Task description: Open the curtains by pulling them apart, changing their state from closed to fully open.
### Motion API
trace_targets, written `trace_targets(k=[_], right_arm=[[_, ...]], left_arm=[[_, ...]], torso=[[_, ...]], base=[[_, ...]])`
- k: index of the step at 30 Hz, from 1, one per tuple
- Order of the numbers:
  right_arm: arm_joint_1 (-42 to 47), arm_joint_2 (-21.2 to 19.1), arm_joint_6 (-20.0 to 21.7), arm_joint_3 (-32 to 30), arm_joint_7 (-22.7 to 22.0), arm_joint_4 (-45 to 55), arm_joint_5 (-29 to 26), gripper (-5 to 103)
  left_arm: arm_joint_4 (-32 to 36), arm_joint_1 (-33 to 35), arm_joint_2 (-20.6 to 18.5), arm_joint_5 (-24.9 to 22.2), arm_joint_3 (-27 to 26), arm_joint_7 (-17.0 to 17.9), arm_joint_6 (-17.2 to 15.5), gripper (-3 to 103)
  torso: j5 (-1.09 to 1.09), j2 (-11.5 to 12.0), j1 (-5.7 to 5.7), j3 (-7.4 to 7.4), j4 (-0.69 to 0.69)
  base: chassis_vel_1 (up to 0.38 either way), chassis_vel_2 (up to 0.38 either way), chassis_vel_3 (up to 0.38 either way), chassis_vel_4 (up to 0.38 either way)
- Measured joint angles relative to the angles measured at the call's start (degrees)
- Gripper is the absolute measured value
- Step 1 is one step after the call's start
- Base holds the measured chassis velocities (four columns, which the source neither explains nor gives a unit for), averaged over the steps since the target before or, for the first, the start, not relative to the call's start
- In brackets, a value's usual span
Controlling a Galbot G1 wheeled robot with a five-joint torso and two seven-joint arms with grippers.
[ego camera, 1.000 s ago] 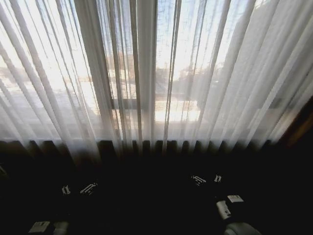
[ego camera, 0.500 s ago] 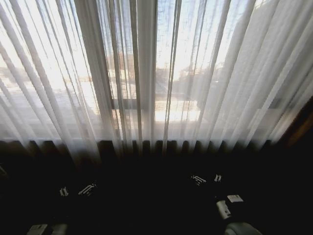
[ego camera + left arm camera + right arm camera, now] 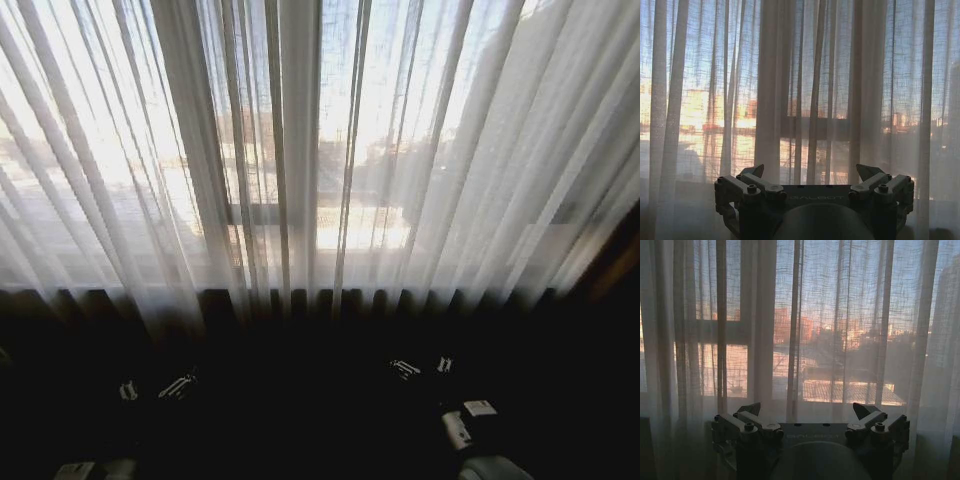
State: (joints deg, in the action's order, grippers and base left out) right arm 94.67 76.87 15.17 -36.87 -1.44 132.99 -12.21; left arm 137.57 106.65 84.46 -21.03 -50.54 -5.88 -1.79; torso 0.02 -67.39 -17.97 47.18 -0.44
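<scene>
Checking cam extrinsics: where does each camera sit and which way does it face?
Head: on the head, looking forward and down at the closed curtains; left gripper and right gripper low, in shadow.
Left wrist: behind the open left jaws, facing the curtains.
Right wrist: behind the open right jaws, likewise.
Shared: curtains, window frame behind them.

"GALBOT" embossed on left claw (image 3: 812, 172) body; right claw (image 3: 810, 411) marking illegible.

The head camera looks forward and down from farther back at the curtains (image 3: 300, 150), with both arms low in shadow. Each wrist camera sits behind its own tool, facing the same fabric closer, level, sharing the middle pleats.
</scene>
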Motion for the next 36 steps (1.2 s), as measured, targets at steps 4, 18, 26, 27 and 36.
trace_targets(k=[4,18,26,27,36], right_arm=[[0.0,0.1,-0.2,0.1,0.0,-0.3,0.2,100],[0.4,0.4,-0.4,0.5,0.8,-0.3,0.8,100],[0.7,0.6,-0.5,0.6,0.8,-0.2,0.9,100],[0.7,0.6,-0.5,0.6,0.8,-0.2,0.9,100],[0.8,0.6,-0.7,0.7,0.9,-0.1,0.9,100]], left_arm=[[-0.3,0.0,0.0,0.1,0.1,0.0,0.4,100],[-0.9,0.2,0.1,0.1,-0.1,-0.1,1.4,100],[-0.9,0.1,0.1,0.1,0.0,-0.1,1.6,100],[-0.9,0.1,0.1,0.1,0.0,-0.1,1.6,100],[-1.2,0.2,0.5,0.2,0.1,-0.1,2.3,100]], torso=[[-0.05,0.0,-0.01,0.01,-0.01],[0.01,0.0,-0.05,0.02,-0.01],[-0.02,0.0,-0.01,0.0,0.0],[-0.02,0.0,-0.01,0.0,0.0],[-0.01,0.0,0.0,0.01,0.01]], base=[[-0.229,0.201,0.215,-0.225],[-0.25,0.289,0.254,-0.271],[-0.211,0.282,0.24,-0.261],[-0.192,0.264,0.177,-0.265],[-0.233,0.251,0.242,-0.238]])
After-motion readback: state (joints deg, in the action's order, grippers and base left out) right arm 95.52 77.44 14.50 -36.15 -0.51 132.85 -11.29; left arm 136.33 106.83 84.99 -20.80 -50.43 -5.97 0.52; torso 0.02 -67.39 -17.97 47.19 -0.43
